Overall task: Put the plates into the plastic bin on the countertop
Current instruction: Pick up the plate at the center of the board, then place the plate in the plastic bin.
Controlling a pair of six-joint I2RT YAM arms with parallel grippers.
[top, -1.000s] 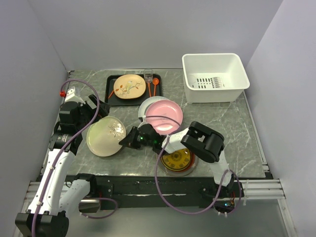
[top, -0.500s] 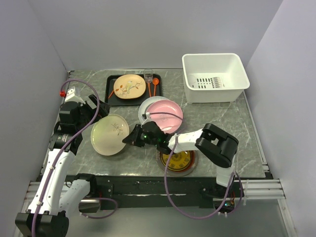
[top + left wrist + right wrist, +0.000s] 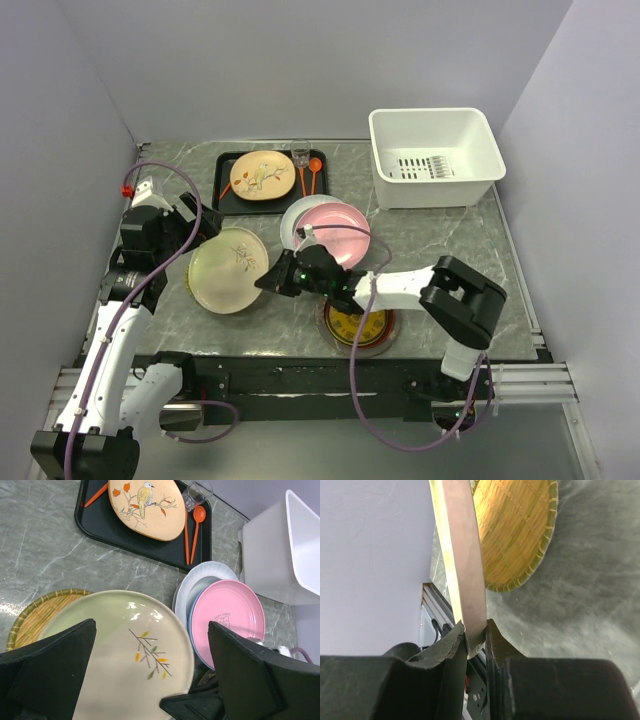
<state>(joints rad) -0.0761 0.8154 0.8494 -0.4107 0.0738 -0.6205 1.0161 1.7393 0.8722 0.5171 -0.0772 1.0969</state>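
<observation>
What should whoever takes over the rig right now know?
Right gripper: shut on the rim of the cream branch plate, tilted up off the woven mat.
Left gripper: open, above that plate, holding nothing.
Plastic bin: far right, no plates in it.
Pink plate sits on the white plate mid-counter; bird plate on the black tray; dark red plate at the near edge.
Done: none binned.
To do: every plate.

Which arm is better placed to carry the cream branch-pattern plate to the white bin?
Right. The right tool grips the plate by its rim, tilted up off the woven mat, and the bin stands on that side. The left tool hangs open, holding nothing.
</observation>
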